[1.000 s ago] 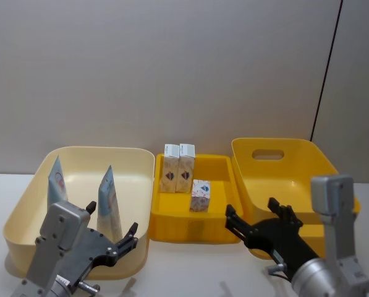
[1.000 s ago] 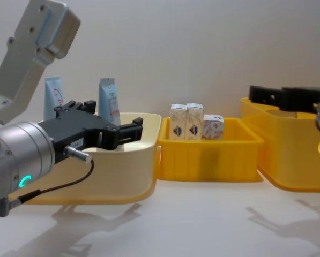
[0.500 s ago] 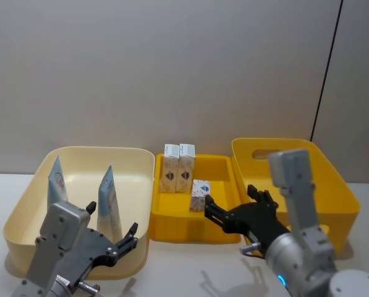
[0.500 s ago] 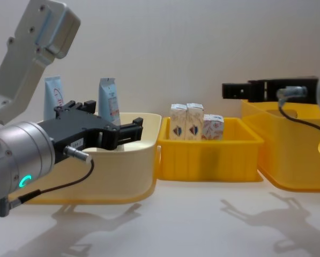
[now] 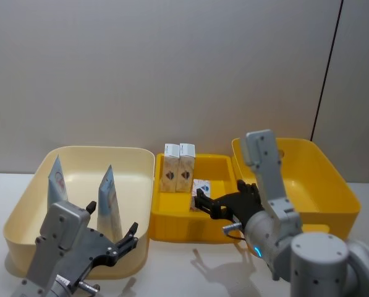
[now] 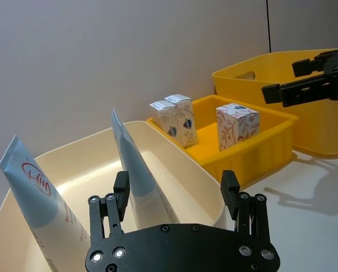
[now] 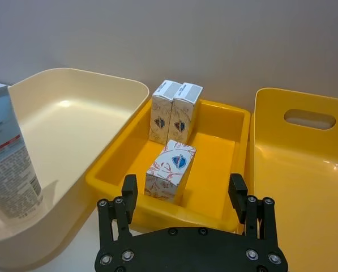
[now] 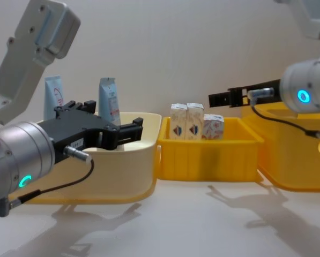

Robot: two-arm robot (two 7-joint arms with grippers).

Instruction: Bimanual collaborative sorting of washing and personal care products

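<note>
We are viewing three bins lined up across the tabletop (image 5: 172, 278). The left hand (image 6: 175, 182) is hanging with fingers spread wide at the near edge of the cream bin (image 5: 97, 148), where two squeeze tubes (image 5: 109, 198) are standing, one by its left wall, one nearer its middle. The right hand (image 7: 183, 186), likewise wide and gripping nothing, is hovering over the near edge of the small yellow bin (image 5: 215, 162), above a lone carton (image 7: 170, 171). Two more cartons (image 5: 171, 170) are standing together in that bin's far-left corner. The large yellow bin (image 5: 332, 179) is sitting toward the tabletop's right edge.
</note>
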